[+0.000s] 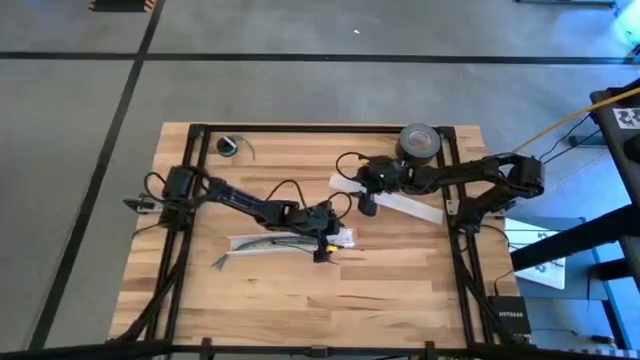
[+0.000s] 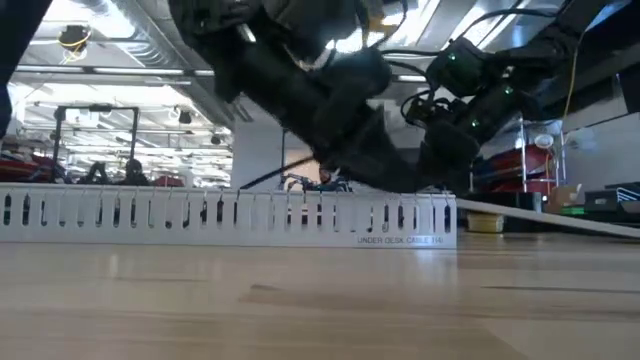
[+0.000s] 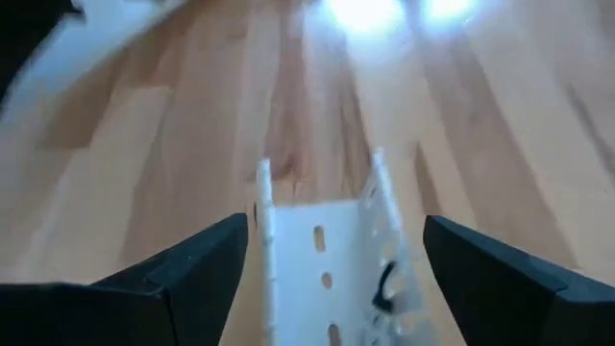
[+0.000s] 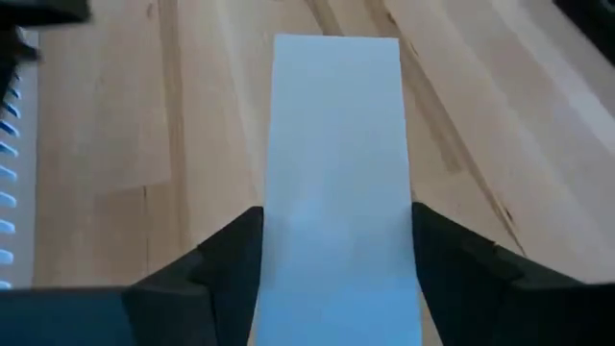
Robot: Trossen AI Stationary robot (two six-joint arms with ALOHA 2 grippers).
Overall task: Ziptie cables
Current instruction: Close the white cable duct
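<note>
The grey-green cables [image 1: 248, 246] lie on the table, their ends splayed toward the left, beside and partly in a white slotted channel [image 1: 290, 243]. My left gripper [image 1: 326, 238] is at the channel's right end, open. Its fingers [image 3: 197, 279] stand on either side of the channel's walls [image 3: 322, 255] without touching them. A small dark piece [image 3: 384, 285] sits inside the channel; whether it is the ziptie I cannot tell. My right gripper [image 1: 368, 203] is over a flat white strip [image 1: 395, 200] that lies slantwise at the far right. My right gripper has the flat white strip's two long edges [image 4: 272, 240] between its two fingers [image 4: 226, 264], which lie across the strip. It comes at the strip from above, slanting forward. The strip runs on ahead of the fingers over the table; whether it is lifted I cannot tell.
A grey tape roll [image 1: 420, 143] stands at the far right of the table, and a small dark ring with a wire [image 1: 229, 147] at the far left. Black frame rails [image 1: 300, 128] run along the table's edges. The low view shows the slotted channel [image 2: 230, 218] broadside.
</note>
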